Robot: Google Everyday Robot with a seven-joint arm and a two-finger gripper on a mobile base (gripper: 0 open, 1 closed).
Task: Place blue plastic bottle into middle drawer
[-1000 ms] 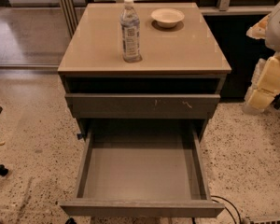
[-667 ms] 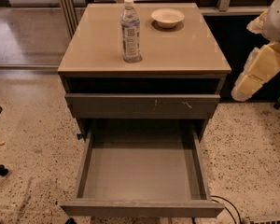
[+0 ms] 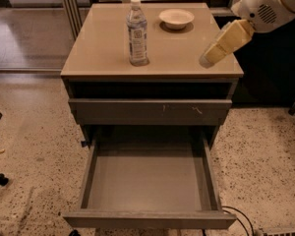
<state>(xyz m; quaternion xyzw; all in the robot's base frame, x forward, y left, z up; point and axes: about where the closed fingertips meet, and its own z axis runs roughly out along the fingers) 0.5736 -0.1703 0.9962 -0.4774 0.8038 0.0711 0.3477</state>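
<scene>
A grey cabinet with a tan top [image 3: 103, 53] is seen from above and in front, on a speckled floor [image 3: 29, 132]. The blue plastic bottle [image 3: 137, 33] stands upright on the cabinet top, left of centre and towards the far edge, white cap up. A small white bowl [image 3: 176, 18] sits just to its right and a little farther back, apart from it.

The robot's white arm [image 3: 270, 6] enters from the upper right. Its cream-coloured gripper [image 3: 211, 55] hangs over the right side of the cabinet top, near the front edge, angled down and to the left. It is well apart from the bottle and holds nothing. Whether it is open or closed cannot be told.

Below the top is a closed drawer front with white scratch marks [image 3: 150, 111]. Under that, the middle drawer [image 3: 147, 181] stands pulled out towards the viewer, its flat grey floor bare.

The drawer looks ready, so the step in hand appears to be the reach for the bottle; the grasp is not yet made. The next move likely calls for travelling left and farther back across the top, skirting the bowl, and closing around the bottle's body. The bottle is tall and narrow, so a sideways knock could tip it.
</scene>
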